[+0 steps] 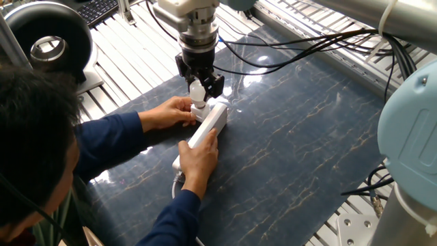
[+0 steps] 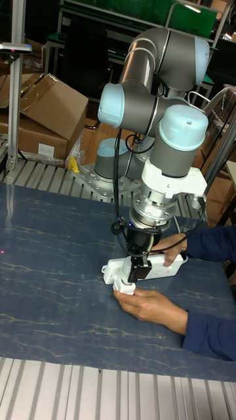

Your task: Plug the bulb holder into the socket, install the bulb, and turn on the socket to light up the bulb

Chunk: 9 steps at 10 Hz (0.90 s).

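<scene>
The white socket (image 1: 210,125) lies on the dark marbled mat, steadied by a person's two hands. At its far end stands the small white bulb holder (image 1: 200,110), plugged in upright. The frosted bulb (image 1: 197,91) sits on top of the holder, and my gripper (image 1: 199,85) comes straight down over it with its black fingers shut on the bulb's sides. In the tall fixed view my gripper (image 2: 137,270) covers part of the bulb, and the socket (image 2: 113,270) shows on both sides of it.
One hand (image 1: 171,112) holds the holder's end and the other hand (image 1: 199,156) presses on the socket's near part. The person's head and blue sleeves fill the lower left. Black cables (image 1: 300,44) hang across the mat's far side. A black round fan (image 1: 48,41) stands at the back left.
</scene>
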Tool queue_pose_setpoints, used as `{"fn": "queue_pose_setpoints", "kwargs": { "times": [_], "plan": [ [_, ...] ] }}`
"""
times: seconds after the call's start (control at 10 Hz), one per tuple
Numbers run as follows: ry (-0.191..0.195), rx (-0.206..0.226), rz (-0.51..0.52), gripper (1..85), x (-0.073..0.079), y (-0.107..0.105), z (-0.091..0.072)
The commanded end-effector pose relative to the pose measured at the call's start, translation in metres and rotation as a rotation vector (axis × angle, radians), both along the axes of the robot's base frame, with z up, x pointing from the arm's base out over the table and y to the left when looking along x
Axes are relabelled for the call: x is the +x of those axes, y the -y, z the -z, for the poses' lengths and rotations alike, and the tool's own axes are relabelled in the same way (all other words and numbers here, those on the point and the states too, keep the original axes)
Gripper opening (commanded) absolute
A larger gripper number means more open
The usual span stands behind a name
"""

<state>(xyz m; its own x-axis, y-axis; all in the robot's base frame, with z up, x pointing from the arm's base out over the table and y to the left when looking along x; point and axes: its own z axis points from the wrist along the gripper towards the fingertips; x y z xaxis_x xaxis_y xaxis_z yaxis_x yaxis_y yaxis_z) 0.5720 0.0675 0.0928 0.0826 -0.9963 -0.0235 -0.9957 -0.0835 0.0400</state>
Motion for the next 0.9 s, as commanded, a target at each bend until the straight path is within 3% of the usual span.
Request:
{"fn": "queue_pose_setpoints", "kwargs": {
  "times": [0.0, 0.8],
  "plan": [
    [-0.005, 0.009, 0.063, 1.0, -0.0009, -0.0041, -0.0011],
    [-0.022, 0.029, 0.241, 1.0, -0.0034, -0.0111, -0.0026]
  ]
}}
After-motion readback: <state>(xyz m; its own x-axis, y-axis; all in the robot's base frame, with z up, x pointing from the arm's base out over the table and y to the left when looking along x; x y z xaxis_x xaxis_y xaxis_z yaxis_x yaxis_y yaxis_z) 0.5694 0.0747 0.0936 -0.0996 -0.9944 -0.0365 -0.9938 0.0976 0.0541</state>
